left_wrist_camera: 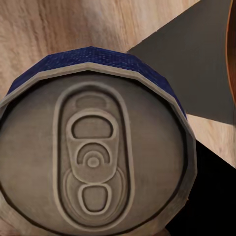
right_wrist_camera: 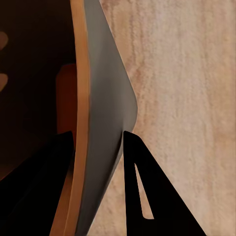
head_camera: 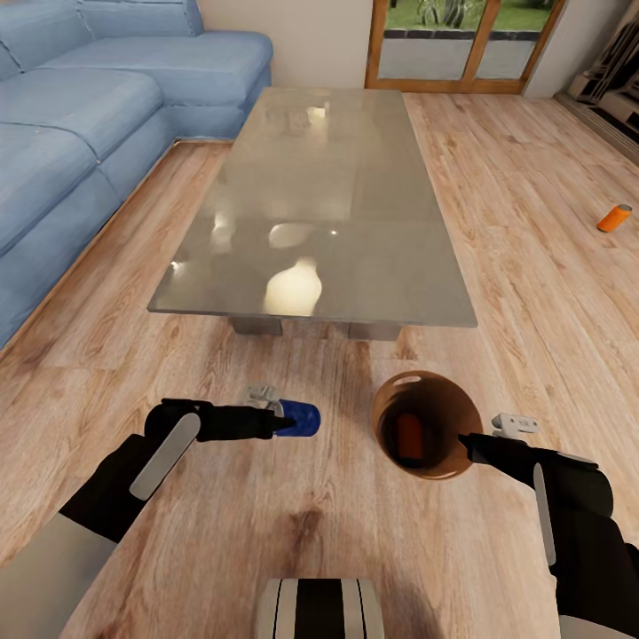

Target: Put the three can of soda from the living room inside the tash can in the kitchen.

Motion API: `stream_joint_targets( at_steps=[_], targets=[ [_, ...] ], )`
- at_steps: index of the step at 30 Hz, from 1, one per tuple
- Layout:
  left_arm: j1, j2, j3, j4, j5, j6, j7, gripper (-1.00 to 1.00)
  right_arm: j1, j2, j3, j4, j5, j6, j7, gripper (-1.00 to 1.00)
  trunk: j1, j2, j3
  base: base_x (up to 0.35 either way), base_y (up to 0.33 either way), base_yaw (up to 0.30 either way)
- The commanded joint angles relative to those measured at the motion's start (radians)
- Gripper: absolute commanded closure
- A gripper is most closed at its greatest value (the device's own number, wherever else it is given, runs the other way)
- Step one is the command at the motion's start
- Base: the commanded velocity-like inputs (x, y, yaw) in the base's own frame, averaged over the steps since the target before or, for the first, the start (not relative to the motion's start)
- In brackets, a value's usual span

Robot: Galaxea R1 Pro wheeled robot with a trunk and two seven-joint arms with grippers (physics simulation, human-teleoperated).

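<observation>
A dark blue soda can [head_camera: 300, 417] is at the tips of my left gripper [head_camera: 286, 424], which is shut on it, low over the wood floor. In the left wrist view its silver top [left_wrist_camera: 93, 162] is very close to the camera. The trash can [head_camera: 444, 466] stands on the floor just right of it, grey outside and copper-brown inside. An orange can [head_camera: 409, 435] lies inside it. My right gripper [head_camera: 463, 440] is shut on the bin's rim, one finger inside and one outside the wall [right_wrist_camera: 105, 98]. A second orange can [head_camera: 614, 217] lies on the floor at the far right.
The grey low table [head_camera: 399, 293] stands right ahead, its near edge a short way beyond both grippers. The blue corner sofa [head_camera: 80, 115] runs along the left. A glazed wooden door [head_camera: 461, 44] is at the back. Open wood floor [head_camera: 550, 293] stretches to the right.
</observation>
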Motion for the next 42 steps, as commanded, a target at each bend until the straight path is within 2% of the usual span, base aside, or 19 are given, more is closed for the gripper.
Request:
stream_joint_targets(
  at_steps=[1,6,7,8,13,18,20,22,26,30,32,35,39,42],
  targets=[
    [0.000,0.000,0.000,0.000,0.000,0.006,-0.001,1.00,0.000,0.000,0.001,0.000,-0.020,0.004,0.002,1.00,0.000,0.000,0.000,0.000,0.000,0.000],
    [0.000,-0.005,0.001,-0.007,0.000,0.031,-0.003,1.00,0.000,0.000,0.003,0.000,-0.019,0.004,0.002,1.00,0.000,0.000,0.000,0.000,0.000,0.000],
    [0.003,-0.011,0.000,-0.013,0.006,0.036,-0.009,1.00,0.000,-0.003,0.008,-0.001,0.005,0.000,0.002,1.00,0.000,0.000,0.000,0.000,0.000,0.000],
    [0.001,-0.013,0.001,-0.019,0.010,0.043,-0.014,1.00,0.000,-0.003,0.010,-0.001,0.005,0.000,0.002,1.00,0.000,0.000,0.000,0.000,0.000,0.000],
    [-0.001,0.000,0.017,-0.047,-0.001,0.071,-0.043,1.00,0.000,-0.004,0.012,-0.001,0.072,0.000,0.003,1.00,0.000,0.000,0.000,0.000,0.000,0.000],
    [0.000,-0.028,0.031,-0.076,0.053,0.092,-0.071,1.00,0.000,-0.007,0.038,-0.001,0.139,0.000,0.003,1.00,0.000,0.000,0.000,0.000,0.000,0.000],
    [0.000,-0.040,0.032,-0.087,0.057,0.092,-0.082,1.00,0.000,-0.007,0.049,-0.002,0.156,0.000,0.003,1.00,0.000,0.000,0.000,0.000,0.000,0.000],
    [0.000,-0.051,0.021,-0.099,0.080,0.082,-0.094,1.00,0.000,-0.002,0.050,-0.002,0.176,-0.003,0.007,1.00,0.000,0.000,0.000,0.000,0.000,0.000],
    [0.000,-0.064,0.025,-0.112,0.082,0.075,-0.105,1.00,0.000,-0.001,0.053,-0.002,0.189,-0.002,0.005,1.00,0.000,0.000,0.000,0.000,0.000,0.000],
    [0.001,-0.087,0.022,-0.123,0.111,0.069,-0.128,1.00,0.000,0.000,0.055,-0.002,0.219,-0.002,0.026,1.00,0.000,0.000,0.000,0.000,0.000,0.000],
    [0.005,-0.098,0.033,-0.135,0.129,0.067,-0.130,1.00,-0.002,-0.011,0.066,-0.011,0.228,-0.003,0.037,1.00,0.000,0.000,0.000,0.000,0.000,0.000],
    [0.005,-0.098,0.038,-0.148,0.128,0.067,-0.130,1.00,-0.002,-0.019,0.078,-0.028,0.238,-0.003,0.037,1.00,0.000,0.000,0.000,0.000,0.000,0.000],
    [0.007,-0.086,0.019,-0.125,0.121,0.086,-0.130,1.00,0.000,0.004,0.099,-0.011,0.274,0.010,0.057,1.00,0.000,0.000,0.000,0.000,0.000,0.000],
    [0.007,-0.085,0.012,-0.108,0.120,0.090,-0.131,1.00,0.000,0.021,0.115,-0.008,0.283,0.025,0.073,1.00,0.000,0.000,0.000,0.000,0.000,0.000]
  ],
)
